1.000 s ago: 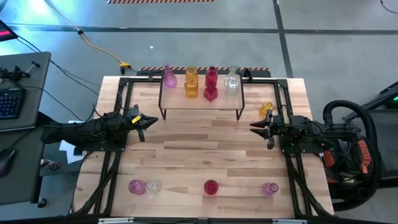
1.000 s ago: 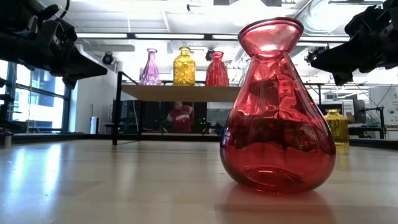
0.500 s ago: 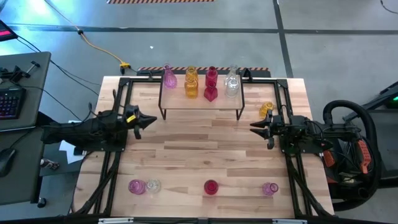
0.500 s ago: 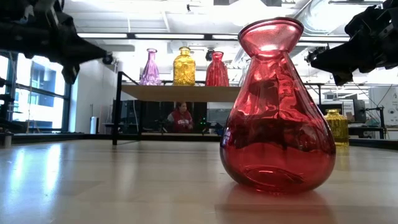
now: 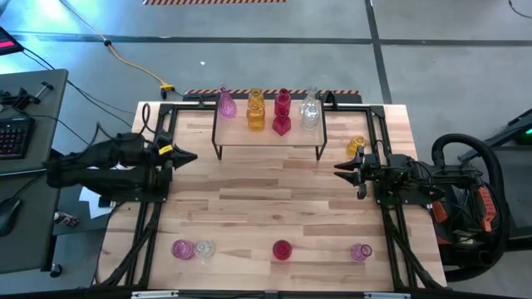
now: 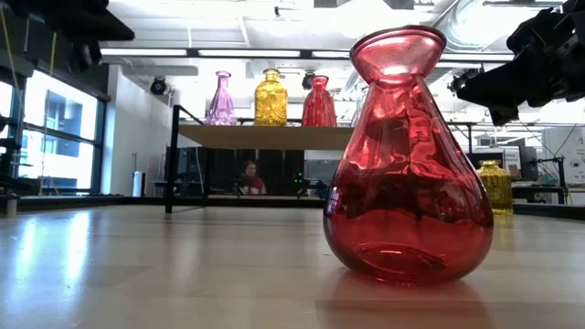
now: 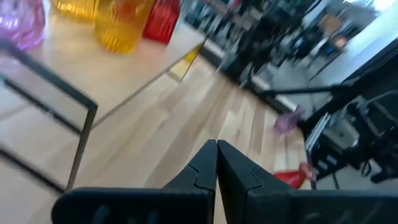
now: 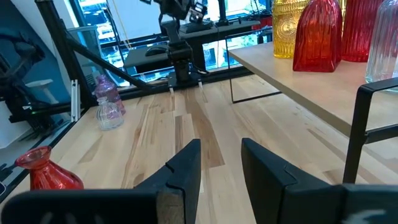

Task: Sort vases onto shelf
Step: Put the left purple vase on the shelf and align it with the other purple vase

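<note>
The shelf (image 5: 268, 138) stands at the table's far middle and carries a pink (image 5: 226, 104), two amber (image 5: 256, 111), two red (image 5: 282, 112) and two clear vases (image 5: 310, 110). An amber vase (image 5: 356, 147) stands on the table to the shelf's right. Along the near edge stand a pink (image 5: 183, 248), a clear (image 5: 204, 247), a red (image 5: 282, 249) and another pink vase (image 5: 361, 251). My left gripper (image 5: 189, 155) hovers shut by the shelf's left end (image 7: 216, 149). My right gripper (image 5: 341, 170) hovers open near the shelf's right end (image 8: 221, 152). The red vase (image 6: 407, 164) fills the low view.
Black frame rails (image 5: 158, 124) run along the table's left and right sides under the arms. Bare wood (image 5: 266, 199) lies between the shelf and the near row of vases. A person (image 6: 248, 176) shows in the room beyond the shelf.
My left arm has drawn back toward the table's left edge and risen; in the low view it has climbed to the picture's top corner. The right arm and all vases have stayed put.
</note>
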Controlling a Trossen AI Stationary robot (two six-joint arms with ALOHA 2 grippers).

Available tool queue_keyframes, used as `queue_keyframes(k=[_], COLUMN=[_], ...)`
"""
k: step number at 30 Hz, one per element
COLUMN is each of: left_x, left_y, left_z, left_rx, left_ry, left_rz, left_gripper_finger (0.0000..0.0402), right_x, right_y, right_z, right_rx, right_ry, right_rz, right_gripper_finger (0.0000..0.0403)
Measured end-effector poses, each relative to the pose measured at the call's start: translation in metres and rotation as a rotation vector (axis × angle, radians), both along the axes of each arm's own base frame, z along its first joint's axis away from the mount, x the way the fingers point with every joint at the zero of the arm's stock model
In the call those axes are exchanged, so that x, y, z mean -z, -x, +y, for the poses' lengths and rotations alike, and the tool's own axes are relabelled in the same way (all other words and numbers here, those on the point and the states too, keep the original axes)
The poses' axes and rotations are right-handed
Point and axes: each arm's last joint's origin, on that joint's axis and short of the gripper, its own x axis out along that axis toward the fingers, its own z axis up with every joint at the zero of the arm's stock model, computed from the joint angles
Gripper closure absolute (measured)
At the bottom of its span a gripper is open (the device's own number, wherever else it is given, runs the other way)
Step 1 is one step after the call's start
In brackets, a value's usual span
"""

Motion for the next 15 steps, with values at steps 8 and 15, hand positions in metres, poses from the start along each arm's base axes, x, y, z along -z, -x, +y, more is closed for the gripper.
queue_keyframes(k=[8, 15], left_x=[-0.05, -0.074], left_y=[0.0, -0.019], left_z=[0.0, -0.001], left_rx=[-0.045, -0.023], left_ry=[0.124, 0.211], left_rz=[0.328, 0.553], left_gripper_finger=[0.0398, 0.0398], right_x=[0.0, 0.0], right_y=[0.0, 0.0], right_z=[0.0, 0.0], right_rx=[0.0, 0.0], right_ry=[0.0, 0.0], right_rz=[0.0, 0.0], right_gripper_finger=[0.0304, 0.0304])
